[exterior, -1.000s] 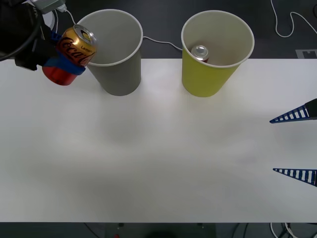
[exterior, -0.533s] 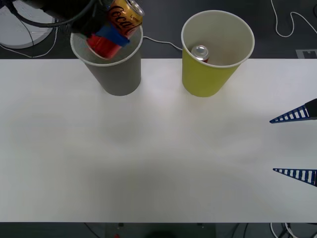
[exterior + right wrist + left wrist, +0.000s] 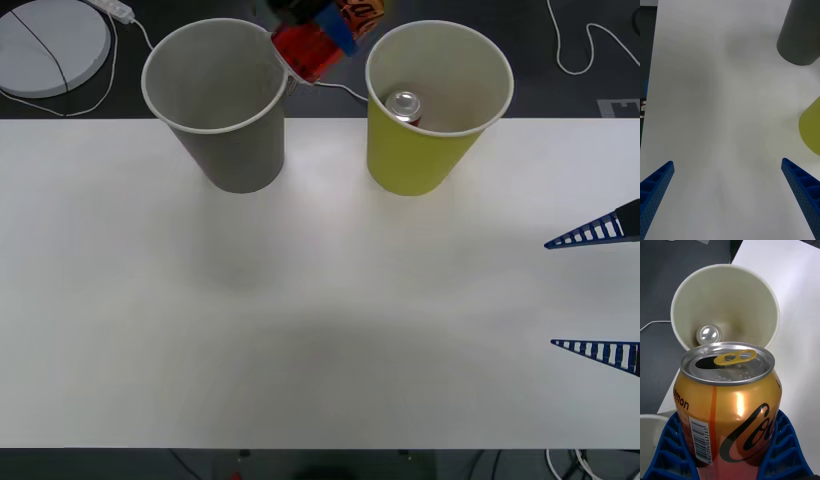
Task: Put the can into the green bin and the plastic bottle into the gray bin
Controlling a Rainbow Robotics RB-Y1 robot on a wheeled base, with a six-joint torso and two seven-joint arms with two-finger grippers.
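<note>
In the front view, the can is pinched in the left tool, held above the gap between the gray bin and the green bin; the right tool is spread over the bench. In the right wrist view, the right tool is seen spread wide, both bins ahead of it. In the left wrist view, the can is clamped between the blue fingers, the green bin just beyond it holding another can.

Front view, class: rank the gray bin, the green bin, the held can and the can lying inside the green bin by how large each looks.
1. Gray bin and green bin: alike, no ranking.
2. Held can, in the left claw; cut off by the frame's edge and raised nearer the camera, so unsure.
3. Can inside the green bin, mostly hidden.
</note>
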